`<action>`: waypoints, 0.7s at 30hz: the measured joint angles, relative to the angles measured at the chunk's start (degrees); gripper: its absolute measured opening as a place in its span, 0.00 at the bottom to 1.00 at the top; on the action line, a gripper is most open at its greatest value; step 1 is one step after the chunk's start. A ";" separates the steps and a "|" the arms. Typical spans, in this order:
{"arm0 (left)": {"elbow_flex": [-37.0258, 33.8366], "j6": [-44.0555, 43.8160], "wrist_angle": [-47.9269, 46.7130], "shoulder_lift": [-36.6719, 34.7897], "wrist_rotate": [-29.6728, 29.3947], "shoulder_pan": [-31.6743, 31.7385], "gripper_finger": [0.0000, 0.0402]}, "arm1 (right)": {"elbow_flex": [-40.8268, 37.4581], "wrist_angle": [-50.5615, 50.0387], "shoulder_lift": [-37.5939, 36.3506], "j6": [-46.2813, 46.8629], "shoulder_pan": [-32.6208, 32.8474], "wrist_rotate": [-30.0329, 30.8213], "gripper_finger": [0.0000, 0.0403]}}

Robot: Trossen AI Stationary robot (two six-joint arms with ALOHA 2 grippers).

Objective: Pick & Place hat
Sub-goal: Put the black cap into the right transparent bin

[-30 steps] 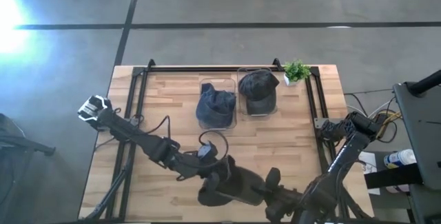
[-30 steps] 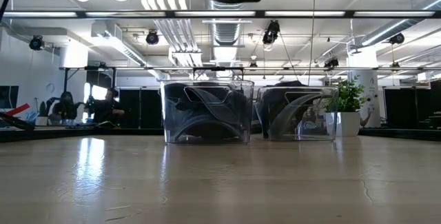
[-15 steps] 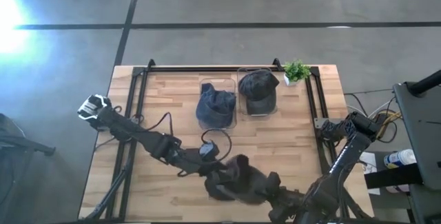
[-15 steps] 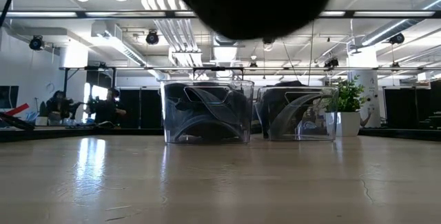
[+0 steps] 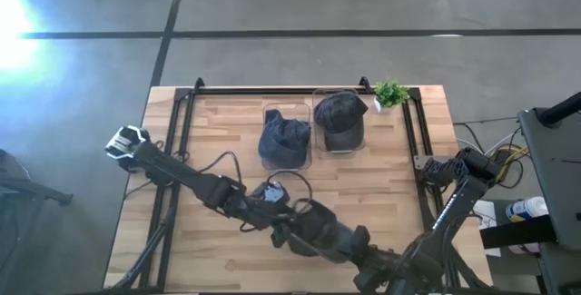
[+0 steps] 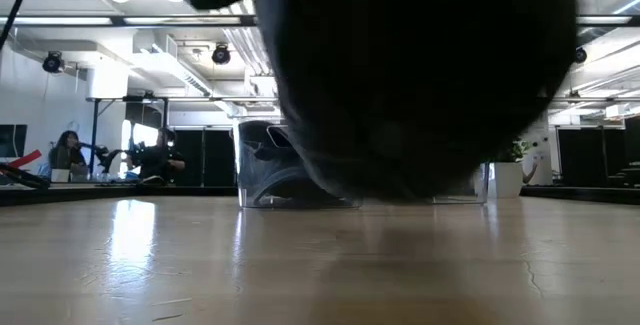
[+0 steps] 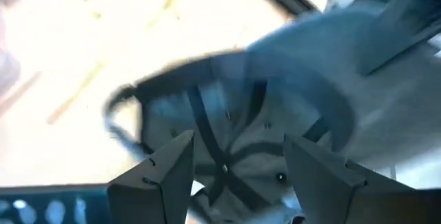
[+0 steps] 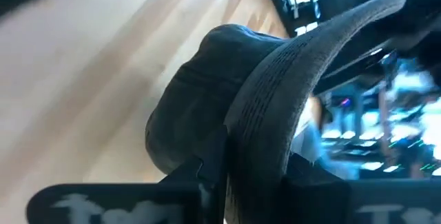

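Observation:
A dark grey cap (image 5: 320,231) hangs over the table's near middle and fills the low view (image 6: 410,75). My right gripper (image 8: 231,182) is shut on its brim. My left gripper (image 7: 234,176) is open beside the cap, on its left. Its fingers point into the cap's hollow underside (image 7: 227,127), and I cannot tell whether they touch it. Two clear bins stand at the far middle. The left bin (image 5: 287,141) holds a blue cap and the right bin (image 5: 339,121) holds a dark grey cap. My right gripper pinches the cap's curved brim (image 8: 265,134) between its two fingers, at the brim's edge. The crown (image 8: 200,93) hangs beyond the fingers. The cap is lifted clear, low over the table.
A small potted plant (image 5: 390,93) stands at the far right corner. A black frame rail (image 5: 300,91) runs along the table's far edge and down both sides. Bare wood lies between the bins and the cap, and on the left.
My right gripper has lowered the cap a little, so it now fills the low view. My left gripper has followed it down and now stands close beside it.

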 joint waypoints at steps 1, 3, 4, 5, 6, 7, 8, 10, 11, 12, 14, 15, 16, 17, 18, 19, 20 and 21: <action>0.00 0.45 0.00 -0.82 -0.63 0.01 0.53 | -0.32 -0.27 0.00 3.53 0.33 0.12 0.11; 0.07 1.28 -0.71 -2.88 -2.33 0.00 0.53 | -0.49 -2.68 0.00 13.51 1.22 1.54 0.11; 0.13 1.33 -0.97 -3.89 -3.25 0.00 0.53 | -0.48 -4.69 0.00 19.70 1.64 3.47 0.11; 0.13 1.37 -1.19 -4.95 -4.30 -0.18 0.53 | -0.41 -7.02 0.00 26.95 2.12 6.11 0.11; 0.13 1.34 -1.74 -5.89 -5.52 -0.35 0.53 | -0.08 -9.53 0.00 34.37 2.67 8.84 0.11; 0.13 1.27 -2.37 -6.87 -6.66 -0.62 0.53 | 0.60 -12.56 0.00 41.97 3.22 11.11 0.11; 0.13 1.16 -2.77 -7.63 -7.59 -0.91 0.53 | 1.34 -15.95 0.00 50.01 3.71 13.21 0.11; 0.10 1.04 -3.41 -9.08 -8.49 -1.46 0.53 | 2.95 -24.81 0.00 68.98 4.78 16.99 0.11; 0.00 0.80 -3.44 -9.57 -8.97 -1.69 0.53 | 3.62 -29.71 0.00 79.54 5.16 18.38 0.11; -0.03 0.28 -3.67 -10.03 -9.40 -1.90 0.53 | 4.08 -34.74 0.00 89.77 5.42 19.41 0.11; -0.04 -0.46 -4.30 -10.29 -10.83 -2.36 0.53 | 4.12 -41.13 -0.07 106.00 5.65 21.13 0.11; -0.07 -0.47 -4.37 -10.29 -11.45 -2.49 0.53 | 3.34 -39.95 -0.46 107.59 5.34 22.81 0.11; -0.11 -0.49 -4.42 -10.29 -11.69 -2.62 0.53 | 2.51 -39.55 -1.11 107.88 4.88 23.64 0.11; -0.17 -0.49 -4.48 -10.26 -11.71 -2.60 0.53 | 2.42 -39.41 -1.35 108.39 4.42 23.92 0.11; -0.27 -0.51 -4.41 -10.17 -11.77 -2.60 0.53 | 2.56 -39.13 -1.85 109.57 3.45 24.98 0.11; -0.34 -0.51 -4.41 -10.15 -11.84 -2.60 0.53 | 2.60 -39.51 -2.53 111.27 2.56 26.24 0.11; -0.46 -0.54 -4.49 -10.11 -11.75 -2.60 0.53 | 2.58 -40.09 -3.41 113.37 2.12 28.17 0.11; -0.52 -0.87 -4.74 -10.06 -11.60 -2.60 0.53 | 2.56 -39.86 -4.52 114.99 1.63 29.41 0.10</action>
